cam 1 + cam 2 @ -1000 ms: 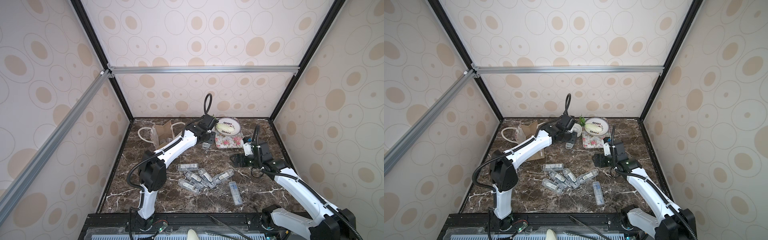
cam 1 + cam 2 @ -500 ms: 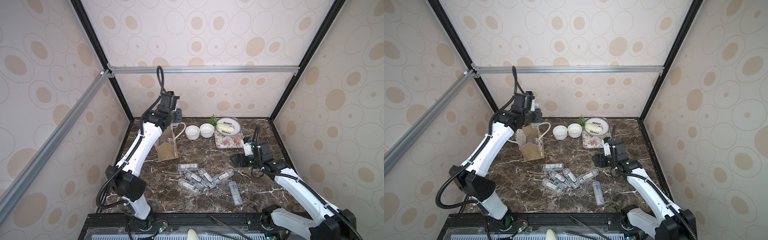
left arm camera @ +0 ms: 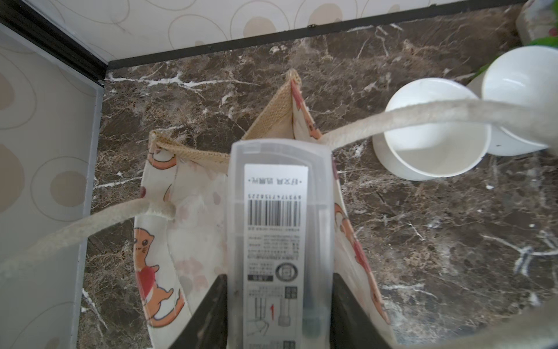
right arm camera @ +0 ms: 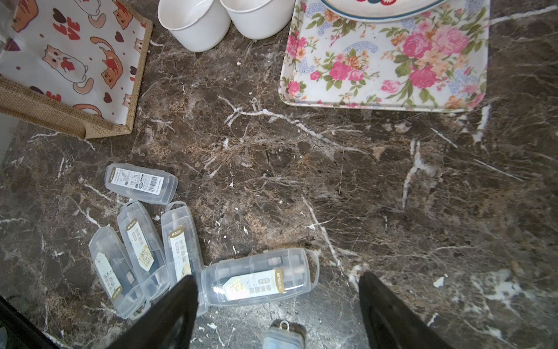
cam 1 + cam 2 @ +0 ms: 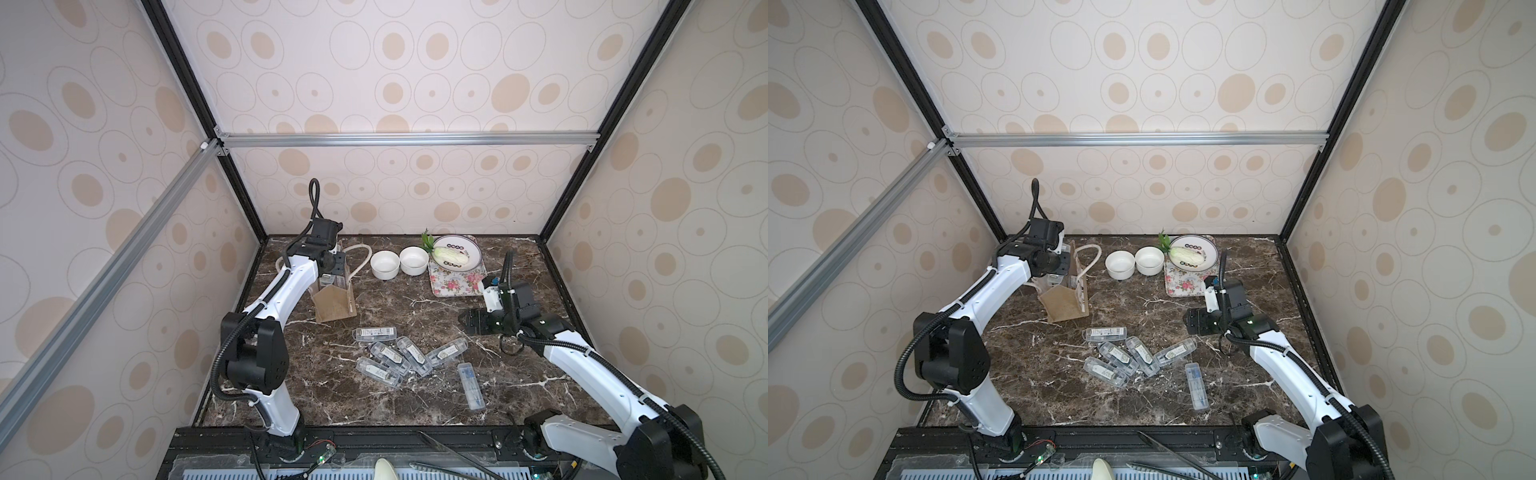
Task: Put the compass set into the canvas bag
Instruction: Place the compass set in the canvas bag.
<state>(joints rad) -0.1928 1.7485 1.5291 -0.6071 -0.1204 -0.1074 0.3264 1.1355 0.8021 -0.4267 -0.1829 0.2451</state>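
Over the bag (image 5: pixel 334 307), at about 10 o'clock on the marble table (image 5: pixel 415 305), the left gripper (image 3: pixel 278 275) points down. Its fingers (image 3: pixel 208 308) are clamped on the sides of a clear case (image 3: pixel 277 205) — the compass set, with its barcode label facing the wrist camera. The case hangs lengthwise above the bag's open mouth, its far end level with the tan rim. How far it has passed inside I cannot tell.

The bag stands upright near the table's 9 o'clock edge, and its cat-print panels (image 3: pixel 157 272) spread open. One rope handle (image 3: pixel 422 114) arcs toward 12 o'clock over the nearer of two white bowls (image 5: pixel 384 264). The other handle (image 3: pixel 75 229) trails toward the side wall.

At 3 o'clock the right gripper (image 4: pixel 277 275) hovers above the table, fingers (image 4: pixel 172 311) spread wide and holding nothing. One of the spare cases (image 4: pixel 259 278) lies flat on the marble below the gap.

Six spare cases (image 5: pixel 388 353) lie loose from the centre toward 5 o'clock — four bunched together, one just toward 12 o'clock of them, one apart at 5 o'clock.

A floral tray (image 5: pixel 457 284) sits at 1 o'clock, and a plate (image 5: pixel 471 253) holding a cabbage (image 5: pixel 449 253) rests on its far end, beside the bowls.
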